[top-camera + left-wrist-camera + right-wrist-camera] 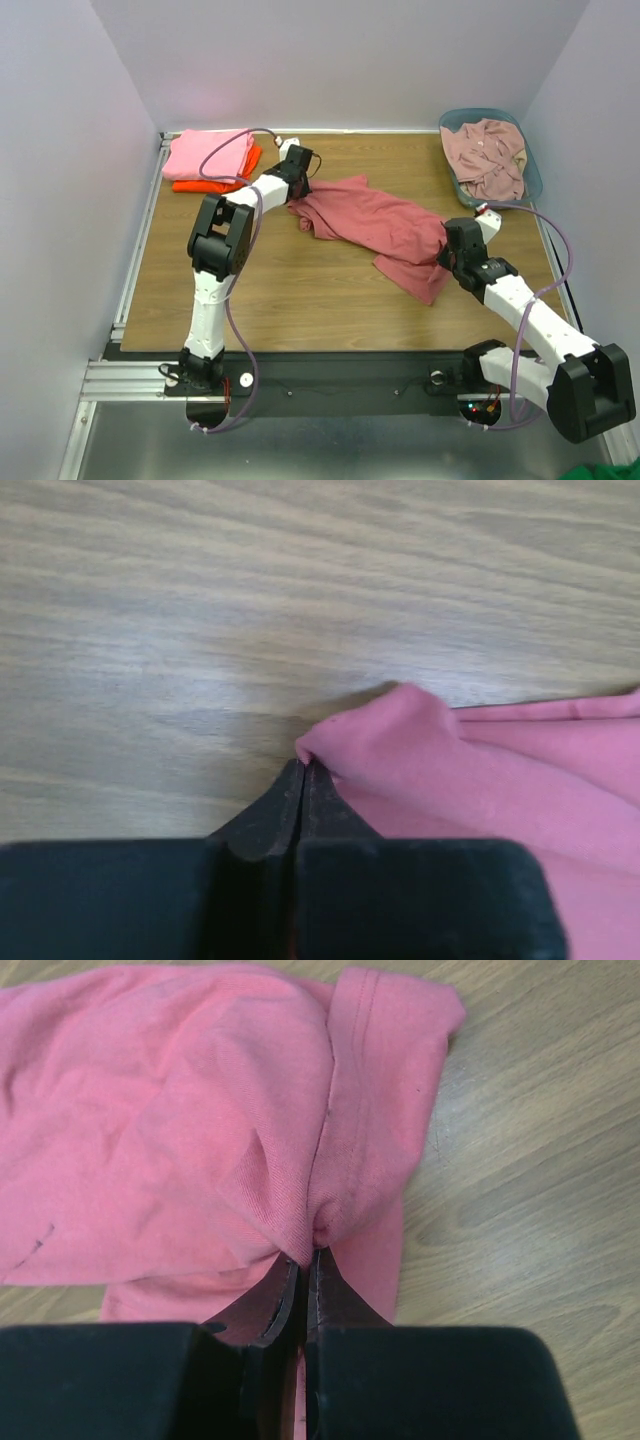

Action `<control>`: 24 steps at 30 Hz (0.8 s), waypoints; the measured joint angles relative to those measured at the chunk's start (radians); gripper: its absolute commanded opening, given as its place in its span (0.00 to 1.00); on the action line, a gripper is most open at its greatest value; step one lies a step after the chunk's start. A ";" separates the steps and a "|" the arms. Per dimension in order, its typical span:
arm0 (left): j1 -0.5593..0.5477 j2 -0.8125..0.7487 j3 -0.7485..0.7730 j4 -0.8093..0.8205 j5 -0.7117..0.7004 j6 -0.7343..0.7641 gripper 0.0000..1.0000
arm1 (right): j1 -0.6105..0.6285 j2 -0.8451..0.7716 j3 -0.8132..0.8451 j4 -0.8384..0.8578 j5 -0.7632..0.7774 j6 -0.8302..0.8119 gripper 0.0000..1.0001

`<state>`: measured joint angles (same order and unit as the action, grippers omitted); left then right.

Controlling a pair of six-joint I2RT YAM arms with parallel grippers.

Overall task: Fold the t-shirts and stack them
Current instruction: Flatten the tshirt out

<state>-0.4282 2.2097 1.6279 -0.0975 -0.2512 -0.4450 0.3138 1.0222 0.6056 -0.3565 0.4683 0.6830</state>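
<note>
A dusty coral-red t-shirt [380, 226] lies crumpled and stretched diagonally across the middle of the table. My left gripper [297, 190] is shut on its far-left corner [400, 750], pinched at the fingertips [290, 800]. My right gripper [447, 252] is shut on a fold at its near-right end [200, 1130]. A bright pink t-shirt [205, 155] lies folded on an orange t-shirt [225, 183] at the far left. A pale dusty-pink t-shirt [487, 158] is bunched in the basket.
A blue-grey plastic basket [534, 172] stands at the far right corner. The wooden table [300, 300] has a metal rail along its left edge [135, 250]. Walls close in the left, back and right.
</note>
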 measured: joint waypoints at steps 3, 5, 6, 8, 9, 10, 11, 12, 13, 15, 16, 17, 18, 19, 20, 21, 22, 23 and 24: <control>-0.001 -0.009 0.047 -0.043 -0.002 0.011 0.00 | 0.000 -0.001 0.001 0.000 -0.005 -0.010 0.00; -0.001 -0.048 0.043 -0.053 -0.003 0.022 0.00 | 0.000 -0.009 0.005 -0.002 -0.012 -0.019 0.00; -0.001 -0.063 0.033 -0.055 -0.005 0.026 0.00 | 0.000 -0.014 0.008 -0.002 -0.014 -0.023 0.00; -0.001 -0.147 -0.009 -0.047 -0.006 0.037 0.00 | 0.000 -0.035 0.017 -0.006 -0.026 -0.032 0.00; -0.001 -0.218 -0.063 -0.034 -0.008 0.042 0.00 | 0.000 -0.061 0.027 -0.014 -0.039 -0.040 0.00; -0.002 -0.269 -0.106 -0.037 -0.011 0.043 0.00 | 0.000 -0.084 0.037 -0.019 -0.050 -0.045 0.00; -0.002 -0.383 -0.183 -0.038 -0.014 0.045 0.00 | 0.000 -0.120 0.056 -0.027 -0.063 -0.051 0.01; -0.003 -0.481 -0.229 -0.040 -0.020 0.045 0.00 | 0.000 -0.152 0.079 -0.032 -0.078 -0.062 0.00; -0.004 -0.562 -0.261 -0.039 -0.026 0.045 0.00 | 0.000 -0.190 0.103 -0.032 -0.091 -0.067 0.00; -0.004 -0.764 -0.336 -0.026 -0.046 0.043 0.00 | 0.000 -0.274 0.160 -0.043 -0.130 -0.077 0.00; -0.004 -0.838 -0.359 -0.026 -0.050 0.042 0.00 | 0.000 -0.302 0.180 -0.047 -0.143 -0.078 0.00; -0.005 -0.938 -0.383 -0.026 -0.056 0.039 0.00 | 0.001 -0.341 0.214 -0.063 -0.162 -0.081 0.00; -0.010 -1.039 -0.409 -0.026 -0.066 0.034 0.00 | 0.001 -0.365 0.240 -0.073 -0.175 -0.083 0.01; -0.022 -1.147 -0.430 -0.028 -0.085 0.026 0.00 | 0.001 -0.400 0.278 -0.087 -0.188 -0.085 0.00; -0.031 -1.198 -0.435 -0.029 -0.095 0.019 0.00 | 0.001 -0.422 0.305 -0.095 -0.197 -0.085 0.00; -0.043 -1.290 -0.443 -0.024 -0.102 0.007 0.00 | 0.001 -0.447 0.351 -0.120 -0.215 -0.085 0.00; -0.057 -1.382 -0.446 -0.027 -0.105 -0.005 0.00 | 0.001 -0.468 0.401 -0.140 -0.237 -0.084 0.00; -0.070 -1.451 -0.446 -0.027 -0.101 -0.017 0.00 | 0.001 -0.481 0.430 -0.148 -0.250 -0.084 0.00; -0.072 -1.509 -0.443 -0.029 -0.100 -0.026 0.00 | 0.001 -0.497 0.465 -0.161 -0.272 -0.084 0.01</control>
<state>-0.5003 0.7002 1.1851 -0.1265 -0.3511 -0.4713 0.3145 0.5251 1.0702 -0.5171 0.1967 0.5995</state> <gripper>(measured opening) 0.019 0.056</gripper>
